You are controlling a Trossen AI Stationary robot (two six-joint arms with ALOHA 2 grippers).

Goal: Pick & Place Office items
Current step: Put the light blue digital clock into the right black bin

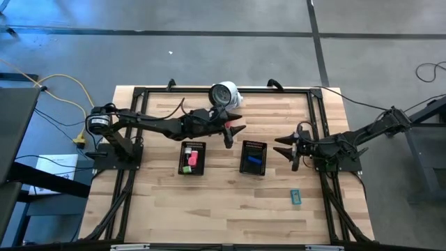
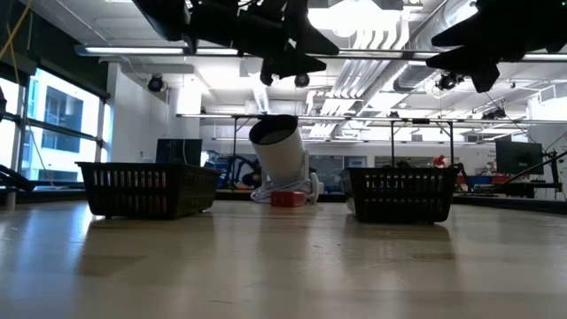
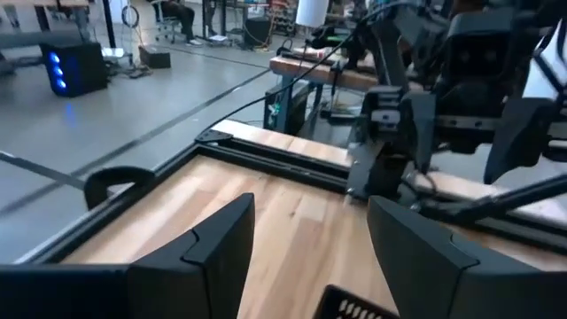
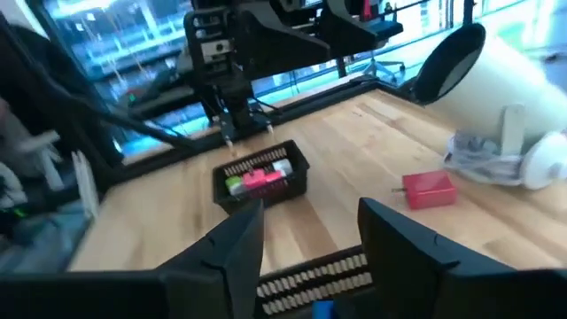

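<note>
The red piece [image 4: 429, 189] lies on the table near the left gripper, beside the white round object [image 4: 483, 97]. It looks small, light and stiff; I would pinch its two long sides. Right fingers [image 4: 232, 241] stand wide, holding nothing. The left gripper [image 1: 235, 128] hangs between the trays [image 1: 192, 157], fingers wide, empty. A teal piece [image 1: 295, 196] lies apart.

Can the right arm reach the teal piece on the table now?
Probably yes. The teal piece lies alone on bare wood near the right hand, which is open and empty; nothing is between them.
</note>
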